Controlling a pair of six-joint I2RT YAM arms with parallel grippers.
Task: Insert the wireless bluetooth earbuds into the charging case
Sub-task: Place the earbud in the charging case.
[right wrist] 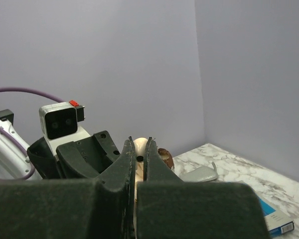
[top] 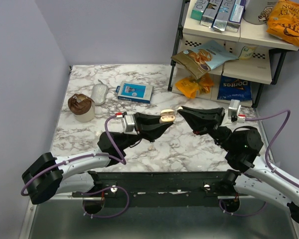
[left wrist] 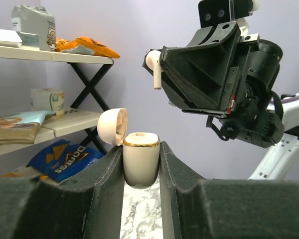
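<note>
My left gripper [top: 165,119] is shut on the cream charging case [top: 167,117] and holds it upright above the table. In the left wrist view the case [left wrist: 141,159] has a gold rim, and its lid [left wrist: 113,127] is flipped open to the left. My right gripper [top: 181,110] is shut on a white earbud [left wrist: 153,67], stem down, just up and to the right of the open case and apart from it. In the right wrist view the earbud [right wrist: 140,149] sits pinched between the fingertips. A second small white earbud [top: 151,147] lies on the marble below my left gripper.
A pale round container with a crumpled brown top, a grey mouse [top: 99,93] and a blue box [top: 134,91] lie at the back left. A shelf rack [top: 224,69] with snack bags stands at the back right. Walls close off the left and back.
</note>
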